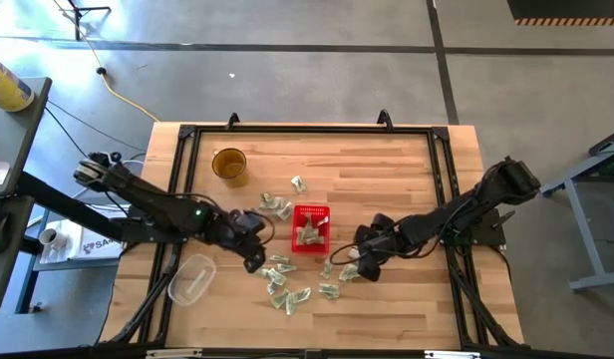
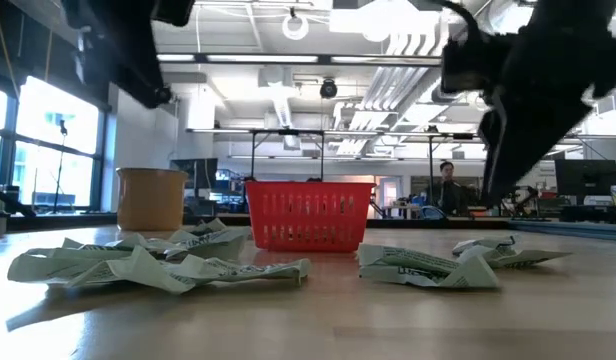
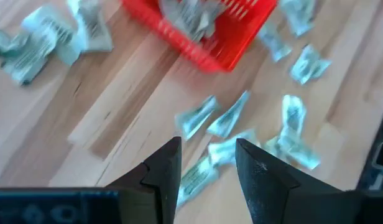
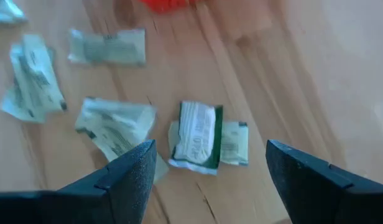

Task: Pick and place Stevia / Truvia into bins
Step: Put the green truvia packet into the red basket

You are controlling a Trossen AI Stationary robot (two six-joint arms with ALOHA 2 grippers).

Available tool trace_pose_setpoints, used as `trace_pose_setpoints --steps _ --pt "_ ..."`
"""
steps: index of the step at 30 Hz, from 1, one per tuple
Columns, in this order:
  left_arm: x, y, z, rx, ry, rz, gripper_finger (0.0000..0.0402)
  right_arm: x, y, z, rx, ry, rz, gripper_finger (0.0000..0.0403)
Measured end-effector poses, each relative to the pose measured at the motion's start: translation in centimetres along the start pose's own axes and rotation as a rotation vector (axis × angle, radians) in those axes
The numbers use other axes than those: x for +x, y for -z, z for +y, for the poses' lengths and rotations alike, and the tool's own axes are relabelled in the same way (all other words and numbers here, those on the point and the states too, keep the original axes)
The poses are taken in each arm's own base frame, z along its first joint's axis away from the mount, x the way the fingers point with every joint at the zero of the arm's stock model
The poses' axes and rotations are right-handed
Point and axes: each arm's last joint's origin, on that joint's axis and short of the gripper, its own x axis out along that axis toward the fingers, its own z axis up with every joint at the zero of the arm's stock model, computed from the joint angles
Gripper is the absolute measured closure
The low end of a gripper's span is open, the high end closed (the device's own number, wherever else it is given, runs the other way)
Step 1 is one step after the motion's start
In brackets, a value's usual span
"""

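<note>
Pale green and white sachets [image 1: 279, 273] lie flat and scattered on the wooden table around the red basket [image 1: 310, 229], and a few lie inside it. My left gripper [image 1: 259, 255] hovers open just left of the basket; in its wrist view the left gripper [image 3: 207, 168] points at several sachets [image 3: 226, 118] on the table and touches none. My right gripper [image 1: 349, 267] is open, near and right of the basket. In its wrist view the right gripper [image 4: 207, 177] has its fingers wide apart on either side of a sachet [image 4: 198, 135], above it.
A round amber cup [image 1: 228, 164] stands toward the table's far left. A clear plastic tub [image 1: 190, 279] sits near the left edge. A black frame [image 1: 307, 129] runs along the table's far side. The low view shows the basket [image 2: 308, 215] behind crumpled sachets [image 2: 158, 265].
</note>
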Motion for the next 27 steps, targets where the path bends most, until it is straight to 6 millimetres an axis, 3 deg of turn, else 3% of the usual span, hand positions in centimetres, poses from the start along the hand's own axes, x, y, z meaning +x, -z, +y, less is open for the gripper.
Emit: trace_pose_setpoints --steps 16,21,27 --pt "-0.6 2.1 0.8 0.047 -0.163 0.056 0.0218 2.8 1.2 -0.2 -0.027 -0.08 -0.054 0.0113" --pt "-0.6 2.3 1.1 0.057 -0.188 0.083 0.0218 4.1 1.3 0.0 0.003 -0.06 -0.048 0.0139" --pt "-0.7 2.4 1.3 0.061 -0.204 0.105 0.0218 4.0 1.3 -0.2 0.035 0.026 -0.018 0.0174"
